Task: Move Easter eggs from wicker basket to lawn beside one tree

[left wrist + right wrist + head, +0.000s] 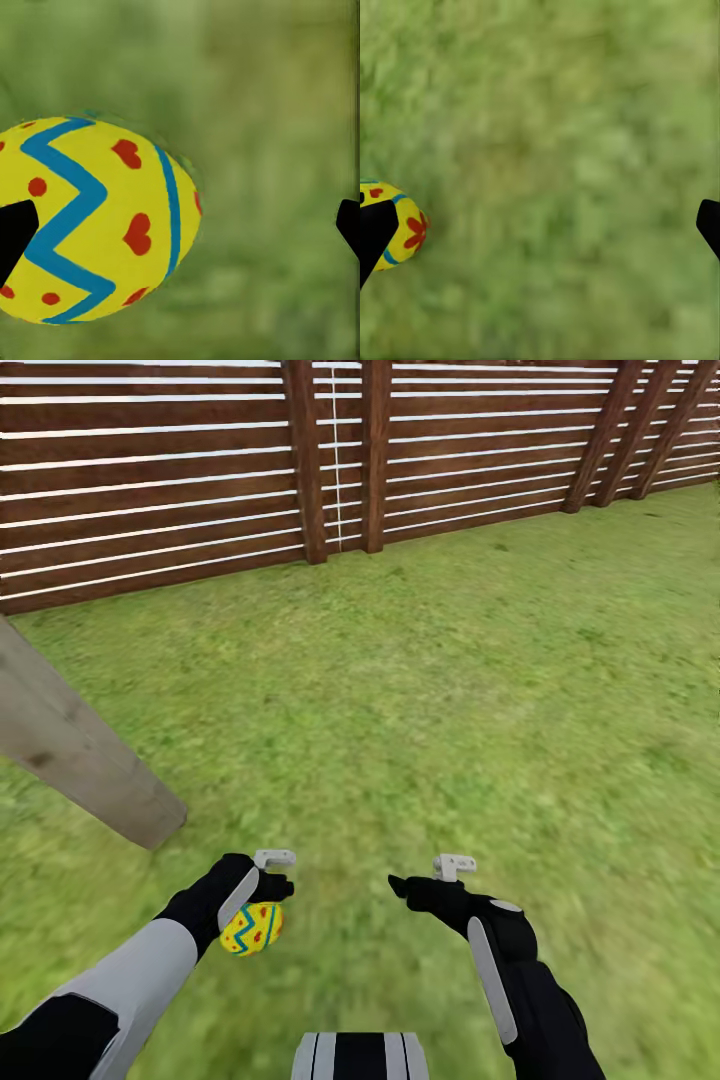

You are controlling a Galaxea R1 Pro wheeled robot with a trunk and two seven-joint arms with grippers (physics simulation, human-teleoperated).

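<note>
A yellow egg with blue zigzags (252, 928) sits just under my left gripper (268, 890), over the lawn (450, 690). In the left wrist view this zigzag egg (97, 221) is partly hidden behind one fingertip (15, 232), while the other fingertip (349, 225) stands far off, so the gripper is open. My right gripper (410, 890) is open too. Its wrist view shows part of a yellow egg with a red flower mark (405, 229) behind one fingertip (373, 229). The tree's pale trunk (80, 750) rises just left of my left arm. The wicker basket is out of view.
A brown slatted fence (150, 480) closes the garden at the back, with posts (305, 460) near the middle and others at the far right. Mottled grass stretches wide ahead and to the right. My own base (360, 1057) shows at the bottom edge.
</note>
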